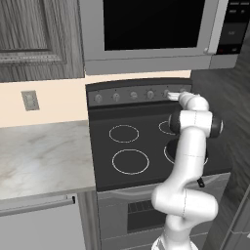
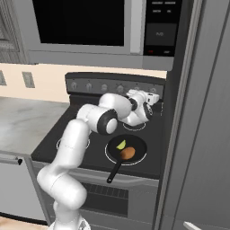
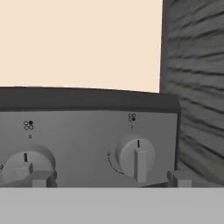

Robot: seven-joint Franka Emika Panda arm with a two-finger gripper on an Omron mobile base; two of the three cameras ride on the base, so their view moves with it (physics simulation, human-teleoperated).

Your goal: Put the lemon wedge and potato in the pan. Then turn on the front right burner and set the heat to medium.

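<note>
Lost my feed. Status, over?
Gripper open, facing rightmost stove knob, not gripping. Lemon wedge and potato in pan. Nothing blocking.

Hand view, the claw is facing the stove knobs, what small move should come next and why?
Probably ease forward and close on the right-hand knob. The lemon wedge and potato already lie in the pan, and the open claw has that knob between its fingertips.

In the left base view the arm (image 1: 188, 161) hides most of the pan (image 1: 171, 146); the knob (image 3: 22, 164) left of the rightmost knob (image 3: 136, 156) is partly cut off.
</note>
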